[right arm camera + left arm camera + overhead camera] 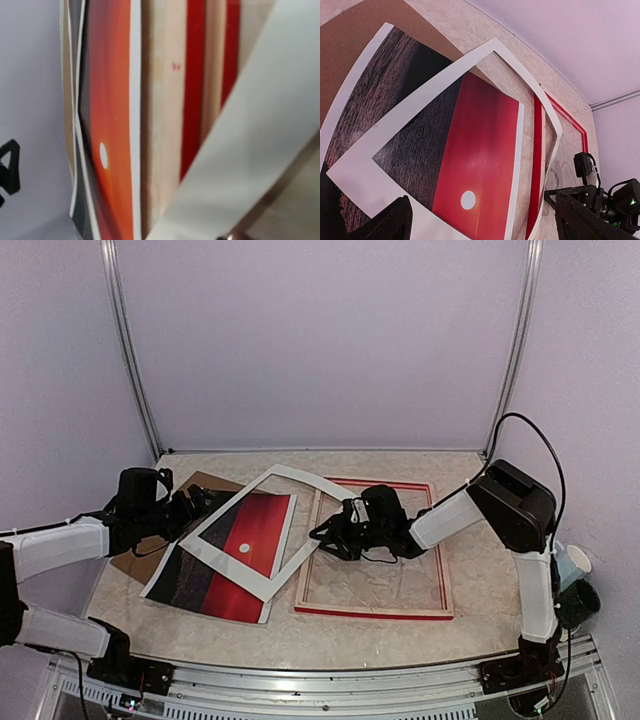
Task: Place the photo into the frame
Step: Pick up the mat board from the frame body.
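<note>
The photo [247,537], a red sky with a white sun over dark sea, lies left of centre, partly on a brown backing board [128,562]. A white mat border [283,477] lies tilted over the photo, its right corner raised and bent above the frame's left side. The frame [372,611], red-faced, lies flat at centre right. My right gripper [324,533] is at that raised mat corner and is part open; in the right wrist view the mat [260,125] crosses close in front and hides the fingers. My left gripper [200,505] is open above the mat's left corner, its fingers [390,225] wide apart over the photo [480,165].
The frame's red left rail [537,165] shows beside the photo in the left wrist view, and its pale wood side [160,125] fills the right wrist view. A white cup [577,562] stands off the table's right edge. Pale walls close in the back and both sides.
</note>
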Action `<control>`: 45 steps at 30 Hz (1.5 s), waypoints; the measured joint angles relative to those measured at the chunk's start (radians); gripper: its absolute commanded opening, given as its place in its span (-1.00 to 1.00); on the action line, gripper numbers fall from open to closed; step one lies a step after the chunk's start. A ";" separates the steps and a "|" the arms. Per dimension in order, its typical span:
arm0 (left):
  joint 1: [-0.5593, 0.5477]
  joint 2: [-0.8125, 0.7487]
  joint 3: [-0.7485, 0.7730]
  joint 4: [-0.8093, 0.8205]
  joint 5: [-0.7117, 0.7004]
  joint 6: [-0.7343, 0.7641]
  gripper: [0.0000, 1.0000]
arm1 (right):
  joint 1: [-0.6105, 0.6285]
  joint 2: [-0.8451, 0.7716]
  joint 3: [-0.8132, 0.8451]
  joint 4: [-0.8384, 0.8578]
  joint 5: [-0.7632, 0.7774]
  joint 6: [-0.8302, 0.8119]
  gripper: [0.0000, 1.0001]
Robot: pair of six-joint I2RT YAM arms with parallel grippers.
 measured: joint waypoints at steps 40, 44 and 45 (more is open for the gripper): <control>0.000 -0.016 -0.006 -0.001 0.001 0.000 0.96 | 0.010 0.030 0.072 -0.039 0.092 0.016 -0.64; 0.000 -0.016 -0.006 -0.001 0.001 0.000 0.96 | 0.003 0.036 0.075 -0.039 0.092 0.013 -0.93; 0.000 -0.016 -0.006 -0.001 0.001 0.000 0.96 | 0.001 0.037 0.076 -0.039 0.091 0.012 -1.00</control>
